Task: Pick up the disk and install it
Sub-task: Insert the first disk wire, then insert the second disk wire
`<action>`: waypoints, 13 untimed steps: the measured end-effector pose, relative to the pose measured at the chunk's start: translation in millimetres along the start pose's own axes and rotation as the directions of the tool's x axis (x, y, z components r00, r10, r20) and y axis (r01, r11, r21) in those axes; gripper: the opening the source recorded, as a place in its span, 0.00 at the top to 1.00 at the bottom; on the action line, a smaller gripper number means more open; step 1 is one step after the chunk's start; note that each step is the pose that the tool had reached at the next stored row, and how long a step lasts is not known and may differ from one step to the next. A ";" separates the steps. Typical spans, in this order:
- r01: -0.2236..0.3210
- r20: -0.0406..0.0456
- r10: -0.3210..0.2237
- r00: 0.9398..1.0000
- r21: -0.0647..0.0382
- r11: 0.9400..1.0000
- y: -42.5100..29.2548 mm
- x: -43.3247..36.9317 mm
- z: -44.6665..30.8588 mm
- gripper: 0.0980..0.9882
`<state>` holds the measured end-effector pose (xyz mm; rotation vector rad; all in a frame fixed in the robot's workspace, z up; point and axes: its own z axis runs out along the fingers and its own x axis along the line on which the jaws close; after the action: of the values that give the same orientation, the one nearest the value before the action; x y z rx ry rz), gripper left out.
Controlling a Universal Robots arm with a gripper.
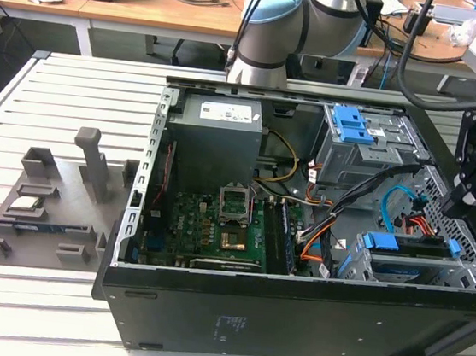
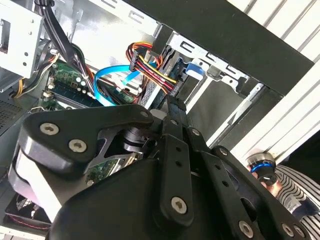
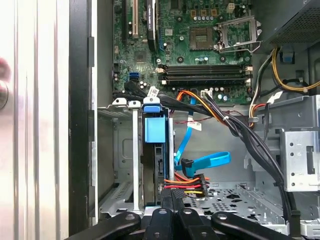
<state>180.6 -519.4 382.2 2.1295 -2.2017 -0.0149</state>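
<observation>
Black linkage bars of your pincer [image 3: 172,210] crowd the near edge of the first wrist view, and its fingertips come together into one narrow black stem, so read it as clenched with nothing between the tips. That stem points down at the rear end of the disk [image 3: 152,165], right where the red, yellow and black power plug [image 3: 186,184] sits. Whether the tip actually touches the drive or the plug, you cannot tell from these views.

The disk stands on edge in its blue carrier inside the drive cage [image 3: 120,150], at the front corner of the open computer case [image 1: 290,321]. In the exterior view the pincer [image 1: 461,202] hangs over that same corner, at the view's right, above the carrier's blue handle [image 1: 383,243]. The disk looks seated in the bay already.

Your main risk is the wiring. The blue data cable [image 3: 207,161] and the orange and black bundle [image 3: 210,107] loop just beside the cage, and a tip drifting sideways could snag them or lever the plug off crooked. Pressing off-centre on the carrier could also jam it against the cage rail. The motherboard [image 3: 200,45] lies beyond, well apart from the tip, and the case rests on the slatted bench [image 1: 57,106].
</observation>
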 end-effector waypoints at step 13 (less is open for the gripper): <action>0.000 -0.001 0.000 1.000 0.000 1.000 5.6 -7.6 -0.5 0.64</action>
<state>175.3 -511.6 382.7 2.1292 -2.2013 -0.0142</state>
